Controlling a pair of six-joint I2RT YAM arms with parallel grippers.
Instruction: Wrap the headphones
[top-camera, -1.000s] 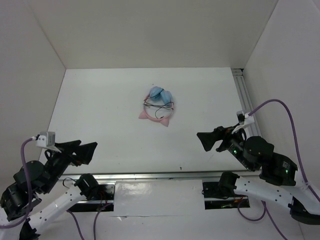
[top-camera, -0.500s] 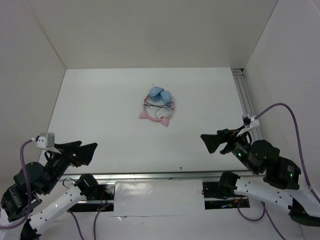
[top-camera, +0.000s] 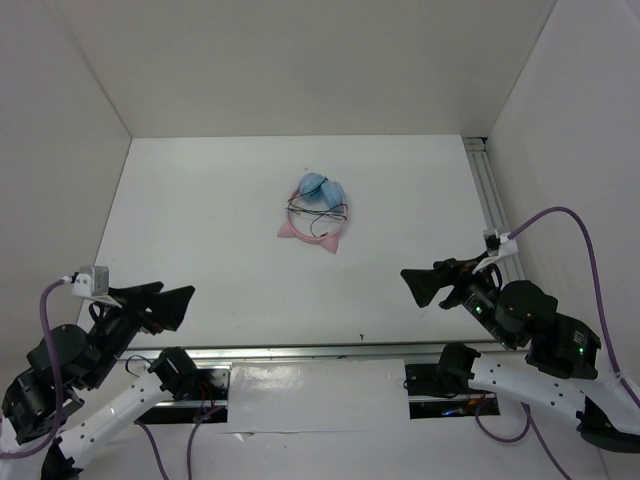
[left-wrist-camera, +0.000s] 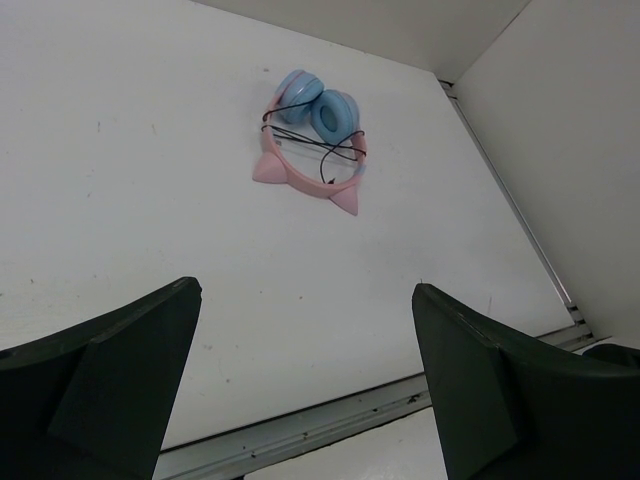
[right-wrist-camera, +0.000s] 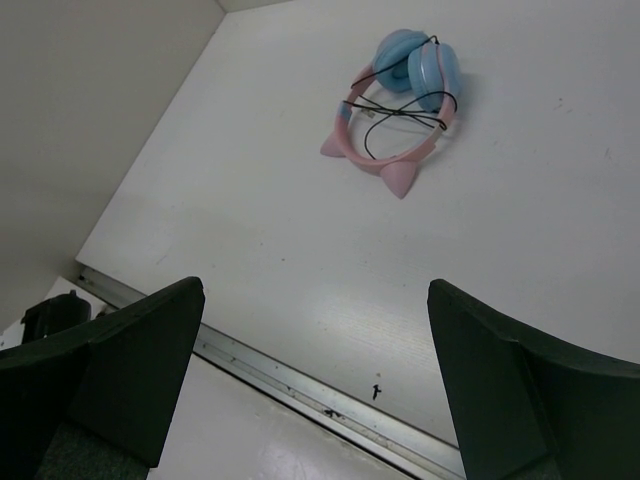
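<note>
A: So, near edge first: grippers?
B: Left gripper spread wide, holding nothing, over the bench's near-left corner. Right gripper same, spread, nr the right side.
A: Headphones?
B: Headphones farther out, mid-bench, lying flat, well apart from both. Blue cups at far end, pink ears twd the arms, black cord across the band.

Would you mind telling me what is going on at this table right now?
Nothing is being handled at the moment. The headphones lie by themselves near the middle of the white table, ear cups together, with the thin black cord crossing the pink headband. The left gripper and the right gripper are both open and empty, hanging by the table's near edge, well apart from the headphones.
</note>
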